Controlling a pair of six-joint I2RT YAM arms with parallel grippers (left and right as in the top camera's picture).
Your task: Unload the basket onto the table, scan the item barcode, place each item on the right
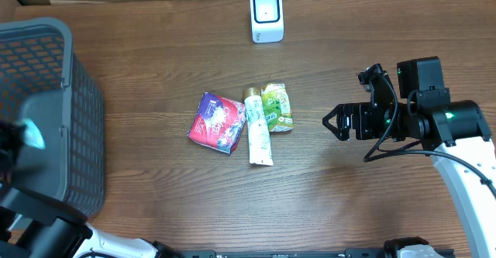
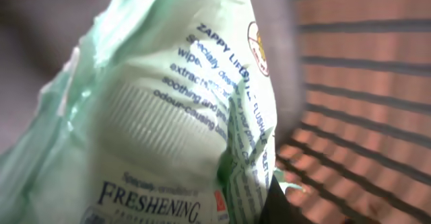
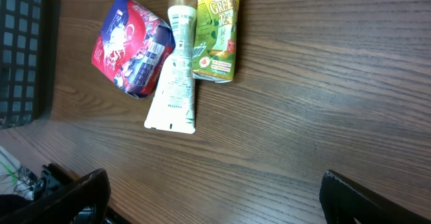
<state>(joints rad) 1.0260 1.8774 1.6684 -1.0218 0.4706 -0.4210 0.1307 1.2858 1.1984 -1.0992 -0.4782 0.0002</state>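
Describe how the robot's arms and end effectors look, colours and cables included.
The right arm has a white lower link, black joint housings with a green light, and a looping black cable. Its end effector is black. The left arm shows black joint housings and a white link.

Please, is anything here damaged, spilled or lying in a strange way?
Only the pale green plastic wipes pack in the left wrist view: its film is crumpled and folded over along the lower right edge. The white plastic tube, green drink carton and red foil pouch lie flat on the wooden table; nothing is spilled.
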